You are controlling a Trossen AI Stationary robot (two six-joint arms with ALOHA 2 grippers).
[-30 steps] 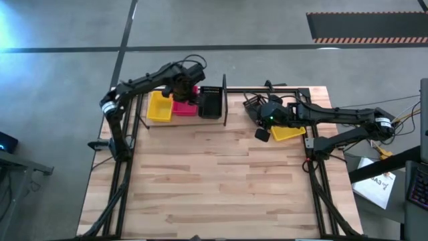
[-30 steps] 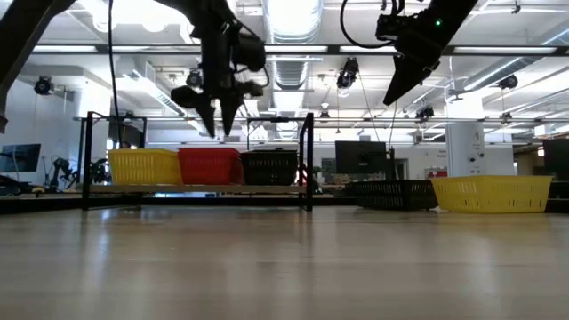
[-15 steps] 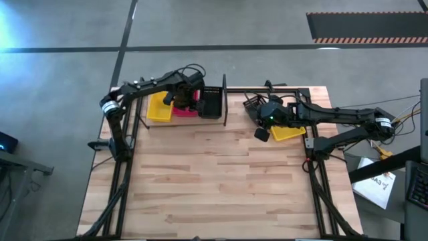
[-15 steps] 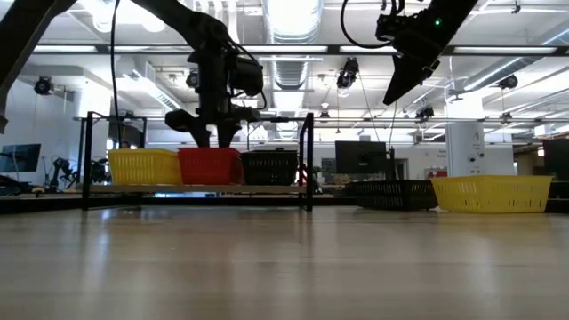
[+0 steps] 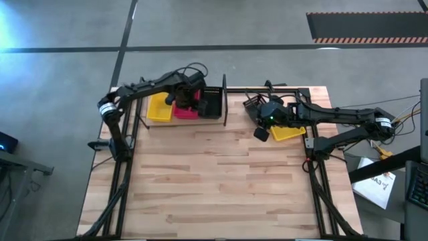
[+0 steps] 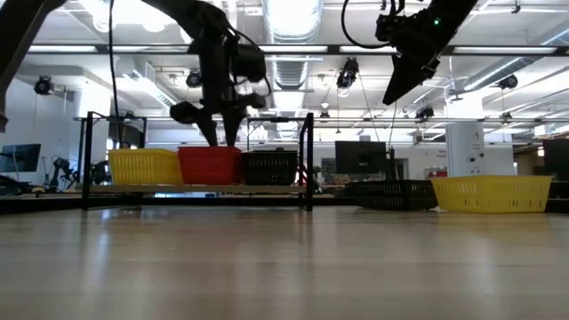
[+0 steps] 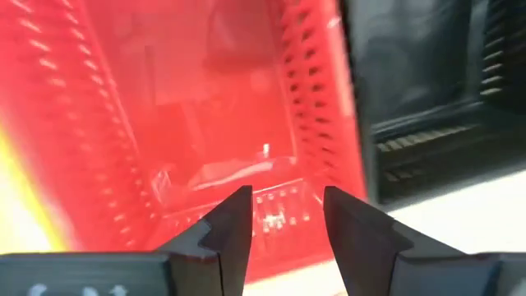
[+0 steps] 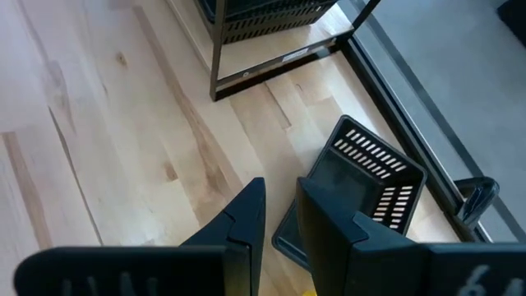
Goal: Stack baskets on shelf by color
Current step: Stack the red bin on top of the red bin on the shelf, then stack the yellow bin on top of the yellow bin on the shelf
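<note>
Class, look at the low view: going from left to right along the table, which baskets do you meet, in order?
Yellow basket → red basket → black basket, all three on the shelf → black basket on the table → yellow basket on the table.

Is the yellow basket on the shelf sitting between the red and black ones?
No: the red basket sits in the middle, with the yellow basket at one end.

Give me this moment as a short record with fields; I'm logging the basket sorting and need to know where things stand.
shelf: yellow basket, red basket and black basket side by side
left gripper: open, empty, over the red basket
right gripper: raised above the table, holding nothing, fingers slightly apart
off the shelf: loose black basket and loose yellow basket on the tabletop, right side
</note>
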